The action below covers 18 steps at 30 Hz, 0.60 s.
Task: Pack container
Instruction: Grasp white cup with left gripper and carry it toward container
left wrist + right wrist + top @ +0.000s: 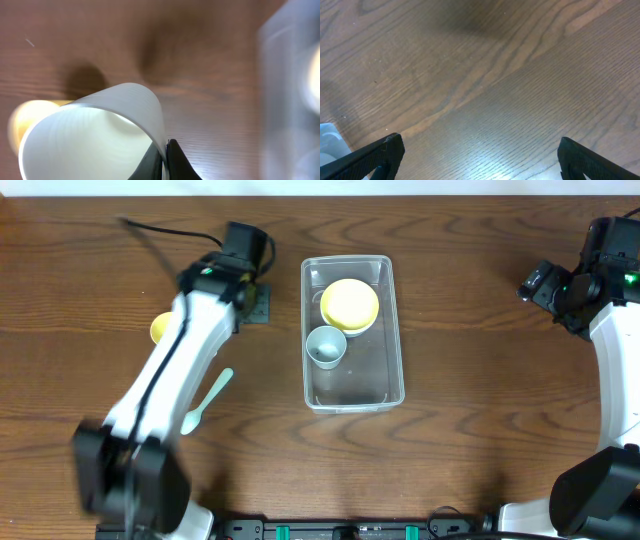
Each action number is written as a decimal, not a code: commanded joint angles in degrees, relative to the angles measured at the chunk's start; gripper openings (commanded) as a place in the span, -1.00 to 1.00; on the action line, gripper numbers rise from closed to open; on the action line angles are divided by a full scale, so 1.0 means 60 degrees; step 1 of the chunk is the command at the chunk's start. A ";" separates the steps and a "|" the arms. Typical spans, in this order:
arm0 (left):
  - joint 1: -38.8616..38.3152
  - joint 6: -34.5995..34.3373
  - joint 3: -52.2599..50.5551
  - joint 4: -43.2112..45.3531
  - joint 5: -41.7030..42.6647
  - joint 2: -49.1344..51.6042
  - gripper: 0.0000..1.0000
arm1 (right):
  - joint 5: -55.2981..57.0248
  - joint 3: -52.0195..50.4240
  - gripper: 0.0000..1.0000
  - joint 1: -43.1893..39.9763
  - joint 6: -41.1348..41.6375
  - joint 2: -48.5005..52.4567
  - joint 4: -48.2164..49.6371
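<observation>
The clear container (392, 330) stands in the middle of the table, holding a yellow bowl (349, 304) and a small white cup (326, 346). My left gripper (256, 308) is just left of the container's far end. In the left wrist view it (166, 150) is shut on the rim of a white cup (95, 135), held above the wood; the container (292, 90) is a blur at the right. My right gripper (535, 283) is far to the right, open and empty (480, 145) over bare wood.
A yellow object (160, 328) lies left of my left arm, partly hidden by it, and also shows in the left wrist view (30, 117). A mint green spoon (207, 400) lies beside the arm toward the front. A container corner (330, 137) shows in the right wrist view.
</observation>
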 commanded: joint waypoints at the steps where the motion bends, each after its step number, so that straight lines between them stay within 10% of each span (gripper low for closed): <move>1: -0.0346 -0.0200 0.0084 -0.0040 0.0863 -0.1530 -0.88 | 0.0033 0.0000 0.98 -0.0022 0.0011 0.0047 -0.0011; 18: -0.4659 0.0346 0.0069 -0.0076 0.1515 -0.1661 -0.88 | 0.0033 0.0000 0.99 -0.0022 0.0011 0.0047 -0.0015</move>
